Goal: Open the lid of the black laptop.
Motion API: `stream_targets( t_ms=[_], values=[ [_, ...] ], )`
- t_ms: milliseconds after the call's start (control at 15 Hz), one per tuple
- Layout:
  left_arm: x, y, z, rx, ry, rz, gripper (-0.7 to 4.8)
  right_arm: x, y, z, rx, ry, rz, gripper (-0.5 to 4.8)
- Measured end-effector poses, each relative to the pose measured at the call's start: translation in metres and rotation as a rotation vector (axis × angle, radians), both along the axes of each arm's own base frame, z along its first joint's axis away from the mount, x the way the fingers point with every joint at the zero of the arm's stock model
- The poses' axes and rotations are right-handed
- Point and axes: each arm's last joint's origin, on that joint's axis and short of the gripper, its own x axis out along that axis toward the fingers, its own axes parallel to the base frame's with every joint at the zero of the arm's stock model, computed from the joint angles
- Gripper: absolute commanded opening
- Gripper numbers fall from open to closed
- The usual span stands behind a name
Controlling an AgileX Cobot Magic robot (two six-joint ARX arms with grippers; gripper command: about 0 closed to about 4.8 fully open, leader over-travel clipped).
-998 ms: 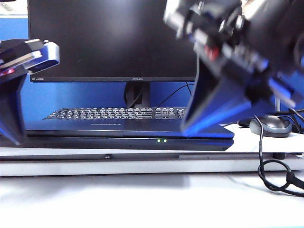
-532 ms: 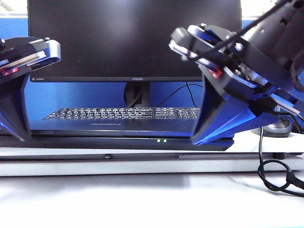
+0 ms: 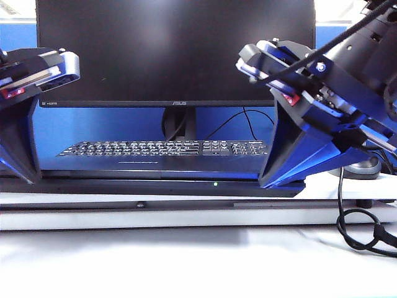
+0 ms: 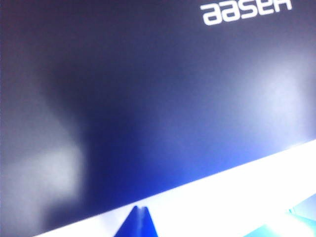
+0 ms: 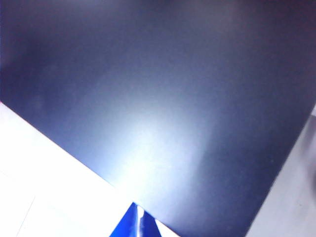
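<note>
Left gripper (image 3: pixel 22 177) is parked at the left front corner of the black laptop (image 3: pixel 167 180), its blue fingers (image 4: pixel 138 223) pressed together at the edge of the lid (image 4: pixel 148 98). The right gripper (image 3: pixel 273 180) does the same at the right front corner, tips (image 5: pixel 137 224) together at the lid edge. The lid's flat down, laptop on the white table (image 3: pixel 186 261) in front of the ASUS monitor (image 3: pixel 177 49) and separate keyboard (image 3: pixel 155 149).

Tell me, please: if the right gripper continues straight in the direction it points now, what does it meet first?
Most likely the front edge of the closed lid of the black laptop. The right gripper has its tips at that edge; whether they already touch it is unclear.
</note>
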Motion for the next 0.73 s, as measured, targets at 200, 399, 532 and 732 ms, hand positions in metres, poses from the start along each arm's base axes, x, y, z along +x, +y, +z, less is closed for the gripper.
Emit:
stream_targets(
  t_ms=[200, 399, 532, 732],
  values=[
    [0.0001, -0.0001, 0.0001, -0.001, -0.001, 0.0, -0.04, 0.0001, 0.0003, 0.0003, 0.006, -0.001, 0.004, 0.21],
    [0.0008, 0.0, 0.0004, 0.006, -0.014, 0.008, -0.04, 0.0004, 0.0011, 0.001, 0.019, -0.003, 0.011, 0.21],
    [0.0014, 0.0002, 0.0006, 0.014, -0.024, 0.016, -0.04, 0.0004, 0.0011, 0.0011, 0.02, -0.004, 0.011, 0.21],
    [0.0011, 0.0007, 0.0003, 0.027, -0.024, 0.022, -0.04, 0.0005, 0.0013, 0.0013, 0.023, -0.004, 0.013, 0.21]
  ],
)
